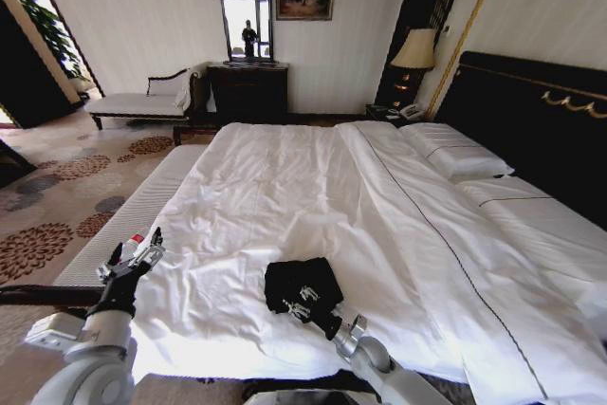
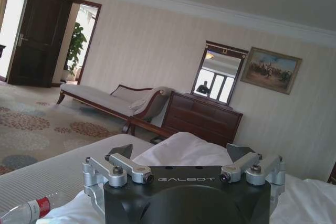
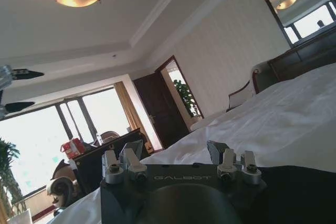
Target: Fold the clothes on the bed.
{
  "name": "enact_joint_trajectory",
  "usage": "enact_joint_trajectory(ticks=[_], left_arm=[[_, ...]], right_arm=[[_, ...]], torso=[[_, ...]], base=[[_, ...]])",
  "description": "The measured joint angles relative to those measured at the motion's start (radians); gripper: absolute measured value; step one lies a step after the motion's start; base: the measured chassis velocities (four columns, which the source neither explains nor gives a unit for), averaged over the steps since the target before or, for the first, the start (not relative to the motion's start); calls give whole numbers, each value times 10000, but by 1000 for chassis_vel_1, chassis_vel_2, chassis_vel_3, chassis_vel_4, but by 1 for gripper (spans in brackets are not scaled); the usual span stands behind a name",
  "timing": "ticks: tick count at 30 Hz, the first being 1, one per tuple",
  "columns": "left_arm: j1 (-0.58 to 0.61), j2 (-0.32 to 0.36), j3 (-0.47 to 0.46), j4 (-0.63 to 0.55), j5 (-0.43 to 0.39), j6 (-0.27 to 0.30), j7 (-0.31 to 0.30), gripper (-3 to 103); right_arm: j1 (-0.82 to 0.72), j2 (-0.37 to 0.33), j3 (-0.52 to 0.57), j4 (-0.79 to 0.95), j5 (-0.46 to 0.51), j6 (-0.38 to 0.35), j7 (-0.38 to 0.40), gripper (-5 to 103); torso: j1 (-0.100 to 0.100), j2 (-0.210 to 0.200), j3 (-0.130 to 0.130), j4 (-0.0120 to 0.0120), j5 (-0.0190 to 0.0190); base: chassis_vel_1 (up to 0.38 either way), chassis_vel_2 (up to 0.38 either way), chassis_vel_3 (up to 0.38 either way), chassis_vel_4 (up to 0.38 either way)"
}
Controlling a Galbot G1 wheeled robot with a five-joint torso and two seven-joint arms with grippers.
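Black fabric, the T-shirt [image 1: 302, 285], lay in a small bunched heap with the right gripper's silver finger parts showing against it, on the white duvet [image 1: 285, 196] close to the near long edge of the bed [image 1: 531, 111], nearer the middle of that edge than either corner. Its far side looked roughly straight, the near side crumpled.

The right gripper [image 1: 327, 318] sat at the shirt's near edge, touching or just over the cloth; in the right wrist view the right gripper [image 3: 176, 153] had its jaws spread apart, nothing between them, with dark cloth just beside it and the white bedding beyond.

The left gripper [image 1: 137, 253] was held up off the bed's left side, above the grey bench [image 1: 133, 215] that ran along that edge, well apart from the shirt. Its jaws stood spread too, and in the left wrist view the left gripper [image 2: 184, 158] held nothing. A clear bottle [image 2: 26, 212] with a red label lay on the bench near it.
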Motion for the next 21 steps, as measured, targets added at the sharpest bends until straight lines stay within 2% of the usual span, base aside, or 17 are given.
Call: enact_joint_trajectory(ticks=[1, 2, 5, 9, 15, 21], left_arm=[[16, 4, -17, 0, 0, -2, -6, 100], [16, 4, -17, 0, 0, -2, -6, 100], [66, 49, -164, -14, -46, -4, -14, 100], [98, 65, -340, -15, -139, -7, -31, 100], [127, -3, -396, 39, -152, -29, -45, 100], [266, -86, -400, 37, -92, -57, -51, 100]], right_arm=[[226, 140, -125, -149, 211, -141, 256, 77], [226, 140, -125, -149, 211, -141, 256, 77], [960, 554, -627, -582, 938, -779, 909, 87], [1350, 753, -1127, -749, 1142, -1302, 1248, 99], [1673, 995, -1933, -1142, 1115, -1698, 1403, 100], [2338, 1552, -2792, -1932, 878, -1703, 1379, 100]], torso=[[0, 0, 0, 1, -2], [0, 0, 0, 1, -2], [1, 0, 0, 0, -1], [0, 0, 1, -2, -2], [0, 0, 0, -6, -4], [0, -1, 0, -1, -3]], base=[[0, 0, 0, 0], [0, 0, 0, 0], [0, 0, 0, 0], [0, 0, 0, 0], [0, 0, 0, 0], [0, 0, 0, 0]])
